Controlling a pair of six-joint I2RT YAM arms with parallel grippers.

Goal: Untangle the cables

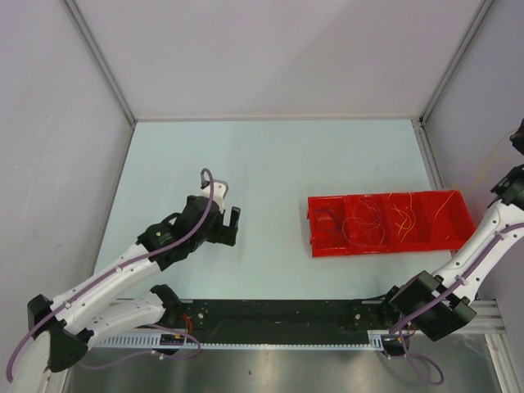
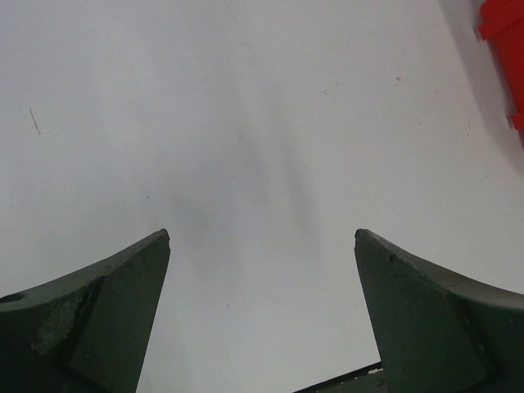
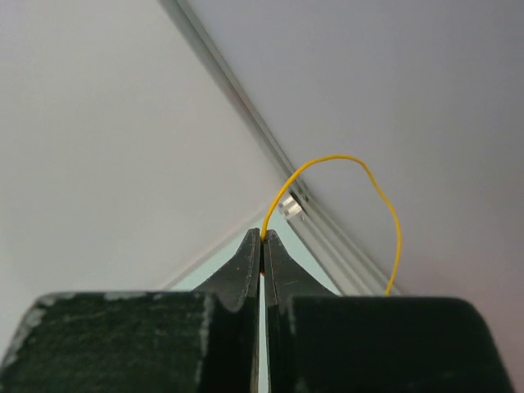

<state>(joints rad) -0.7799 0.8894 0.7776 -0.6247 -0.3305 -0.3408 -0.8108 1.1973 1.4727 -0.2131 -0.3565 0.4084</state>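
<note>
Several thin cables [image 1: 372, 223], dark, red, orange and yellow, curl in the compartments of a red tray [image 1: 315, 246] on the right of the table. My right gripper [image 3: 263, 233] is shut on one end of a yellow cable [image 3: 344, 157], held high near the right wall. The cable arcs up from the fingertips and drops behind the right finger. In the top view this gripper [image 1: 518, 137] is mostly cut off at the right edge, and the yellow cable [image 1: 491, 160] shows only faintly. My left gripper [image 1: 225, 223] hangs open and holds nothing, over bare table well left of the tray.
A corner of the red tray [image 2: 503, 33] shows at the top right of the left wrist view. Grey walls with aluminium corner posts [image 1: 446, 70] enclose the pale table [image 1: 270, 164]. A black rail [image 1: 278, 315] runs along the near edge between the arm bases.
</note>
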